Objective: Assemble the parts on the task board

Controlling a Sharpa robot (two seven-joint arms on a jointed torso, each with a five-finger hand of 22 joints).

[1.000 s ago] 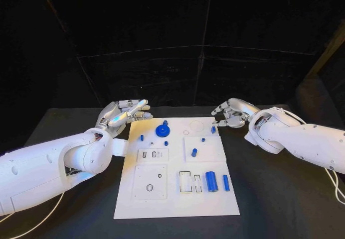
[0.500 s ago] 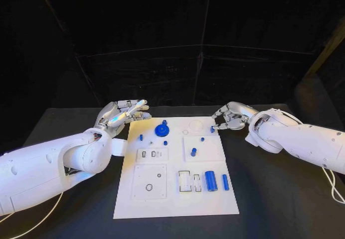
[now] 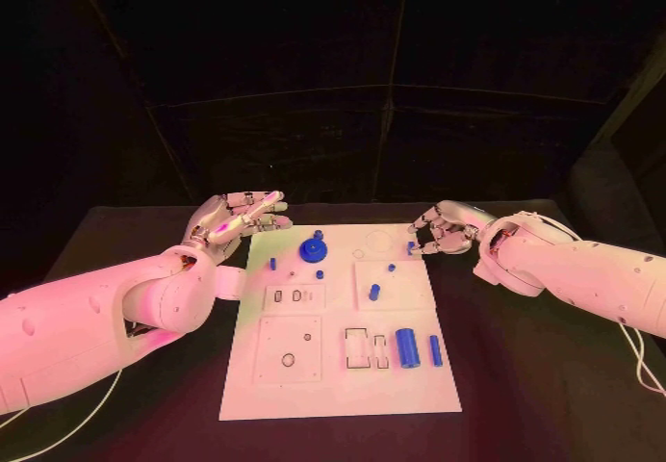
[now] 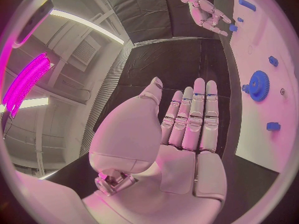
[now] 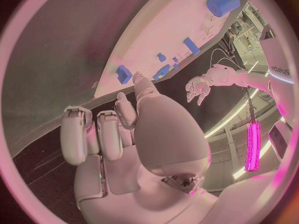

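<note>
Fingers of the left hand (image 3: 233,218) spread, holding nothing; right hand (image 3: 445,229) fingers curled by a small blue part (image 3: 411,247), grip unclear.

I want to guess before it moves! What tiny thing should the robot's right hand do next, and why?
Probably the right hand should ease down a little and close its fingers on the small blue peg at the far right edge of the task board. The hand hovers right beside that peg with its fingers curled and nothing in them, while the left hand waits open at the board's far left corner.
</note>
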